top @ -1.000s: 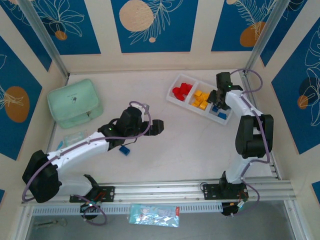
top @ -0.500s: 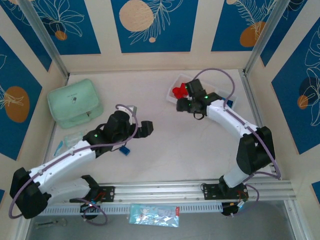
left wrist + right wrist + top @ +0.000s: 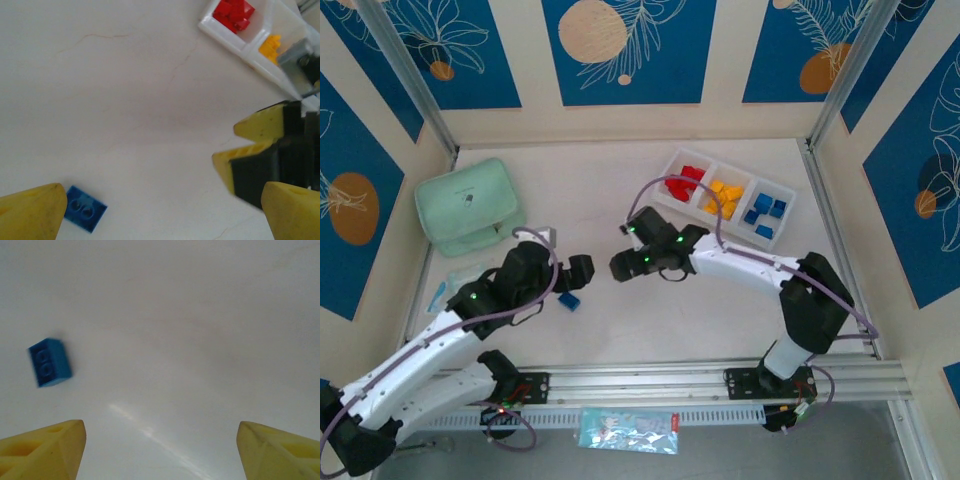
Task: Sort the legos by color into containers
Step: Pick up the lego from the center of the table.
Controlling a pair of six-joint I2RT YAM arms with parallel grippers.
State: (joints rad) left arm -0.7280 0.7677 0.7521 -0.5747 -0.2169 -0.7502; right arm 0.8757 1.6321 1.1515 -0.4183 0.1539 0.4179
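One loose blue lego (image 3: 569, 300) lies flat on the white table, left of centre. It also appears as the blue lego (image 3: 85, 215) beside my left finger and the blue lego (image 3: 49, 362) far left of my right jaws. My left gripper (image 3: 584, 268) hovers just above and right of it, open and empty (image 3: 162, 215). My right gripper (image 3: 618, 266) faces it from the right, open with bare table between its fingers (image 3: 160, 450). The white tray (image 3: 712, 176) at the back right holds red legos (image 3: 685, 182), yellow legos (image 3: 723, 198) and blue legos (image 3: 764, 213), one colour per container.
A mint green zip case (image 3: 470, 207) sits at the back left. A clear plastic bag (image 3: 463, 275) lies in front of it. Metal rails run along the table's front edge (image 3: 720, 378) and right side. The two grippers hang close together, tip to tip.
My right arm has swung from the tray's blue container out to the middle of the table, its jaws opening wider. My left arm has drawn back toward the near left.
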